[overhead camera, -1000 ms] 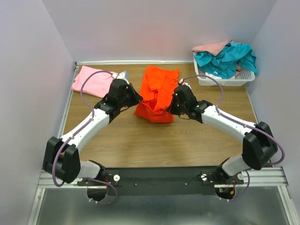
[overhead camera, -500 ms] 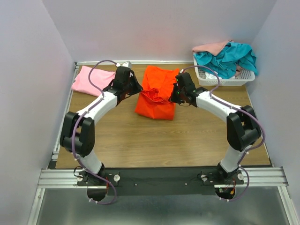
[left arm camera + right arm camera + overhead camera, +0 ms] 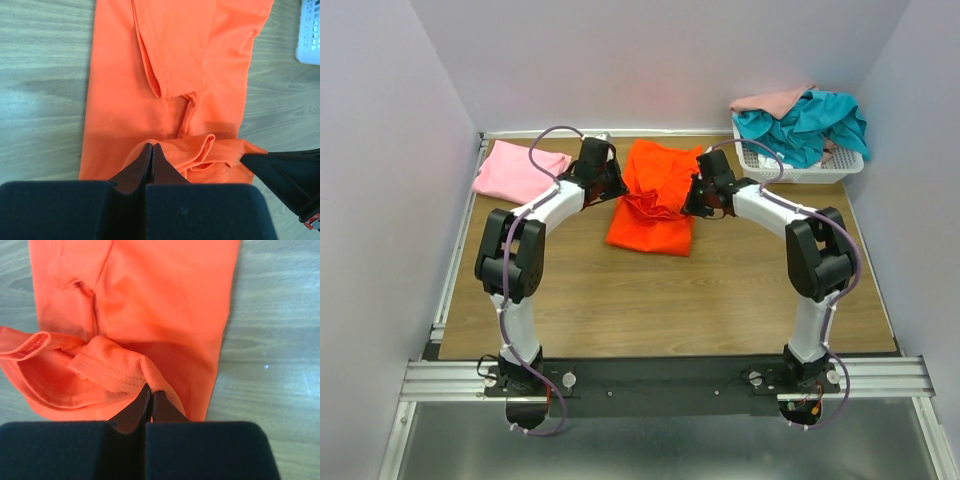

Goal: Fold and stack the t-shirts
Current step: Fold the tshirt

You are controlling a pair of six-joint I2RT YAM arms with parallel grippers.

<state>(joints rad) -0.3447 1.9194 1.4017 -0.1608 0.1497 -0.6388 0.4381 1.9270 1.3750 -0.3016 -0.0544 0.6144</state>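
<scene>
The bright orange t-shirt (image 3: pixel 655 205) lies lengthwise in the middle of the table, its near hem lifted and doubled back over the rest. My left gripper (image 3: pixel 617 188) is shut on the hem's left part (image 3: pixel 170 150), and its tips (image 3: pixel 152 146) meet with cloth pinched between them. My right gripper (image 3: pixel 692 200) is shut on the hem's right part (image 3: pixel 115 370), its tips (image 3: pixel 150 388) closed on a fold. A light pink t-shirt (image 3: pixel 515 170) lies folded at the far left. A teal t-shirt (image 3: pixel 805 125) and a peach-pink one (image 3: pixel 775 100) are heaped in the basket.
The white mesh basket (image 3: pixel 800 172) stands at the far right corner, and its corner shows in the left wrist view (image 3: pixel 310 30). Grey walls close in the table on three sides. A metal rail (image 3: pixel 660 375) runs along the near edge.
Both arms have stretched toward the far wall, carrying the orange shirt's near hem up and over the rest of the shirt. The shirt's folded near edge stays in place.
</scene>
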